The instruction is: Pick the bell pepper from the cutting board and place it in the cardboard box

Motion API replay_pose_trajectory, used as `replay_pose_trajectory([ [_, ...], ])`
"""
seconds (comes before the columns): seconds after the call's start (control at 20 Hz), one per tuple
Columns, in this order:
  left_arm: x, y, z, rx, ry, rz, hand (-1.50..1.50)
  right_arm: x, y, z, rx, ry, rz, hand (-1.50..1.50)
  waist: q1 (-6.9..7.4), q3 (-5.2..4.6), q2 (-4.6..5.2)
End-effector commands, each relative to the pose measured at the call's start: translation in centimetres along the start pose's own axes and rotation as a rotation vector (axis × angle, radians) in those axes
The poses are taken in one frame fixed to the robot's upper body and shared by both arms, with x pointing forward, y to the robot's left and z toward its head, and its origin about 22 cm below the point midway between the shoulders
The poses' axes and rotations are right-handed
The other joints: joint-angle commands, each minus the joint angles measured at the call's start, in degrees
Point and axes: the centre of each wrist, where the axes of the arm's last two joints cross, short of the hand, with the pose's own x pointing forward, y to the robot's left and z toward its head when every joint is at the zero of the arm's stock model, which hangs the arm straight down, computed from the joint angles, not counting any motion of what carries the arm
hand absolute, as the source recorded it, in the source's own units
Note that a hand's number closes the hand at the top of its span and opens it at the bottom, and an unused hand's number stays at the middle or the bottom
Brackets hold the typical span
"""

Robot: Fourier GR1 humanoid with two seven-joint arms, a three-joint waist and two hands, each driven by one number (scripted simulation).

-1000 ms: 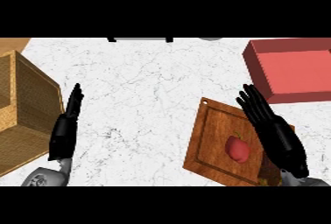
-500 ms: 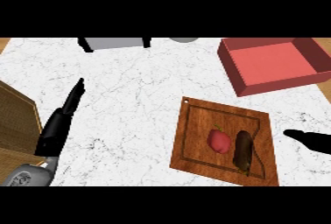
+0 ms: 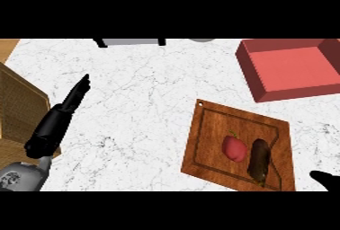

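one dark shape (image 3: 260, 161) lies beside bell pepper (image 3: 234, 148) on cutting board (image 3: 212, 134).

Red bell pepper (image 3: 234, 148) lies on the wooden cutting board (image 3: 212, 130); cardboard box (image 3: 20, 108) far left.

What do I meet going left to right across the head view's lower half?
Left hand → cutting board → bell pepper → dark object beside it → right hand.

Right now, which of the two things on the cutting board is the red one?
The bell pepper, red with a green stem, on the left. The dark brown item lies to its right.
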Motion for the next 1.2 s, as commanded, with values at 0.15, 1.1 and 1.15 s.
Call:
replay_pose_trajectory([
  [0.15,1.0,0.4,-1.3,-0.061,-0.028,0.013,0.0,3.6,-1.1,2.6,0.253,0.142,0.317,-1.5,3.11,-0.05,1.0],
  [1.1,1.8,-0.4,-2.6,-0.099,-0.075,0.028,0.0,9.0,6.7,1.7,0.537,0.396,0.436,-1.5,5.78,0.02,0.95],
  [1.15,1.3,0.6,-2.5,-0.103,-0.065,0.0,0.0,9.0,7.4,0.9,0.545,0.399,0.471,-1.5,6.12,0.03,1.17],
])
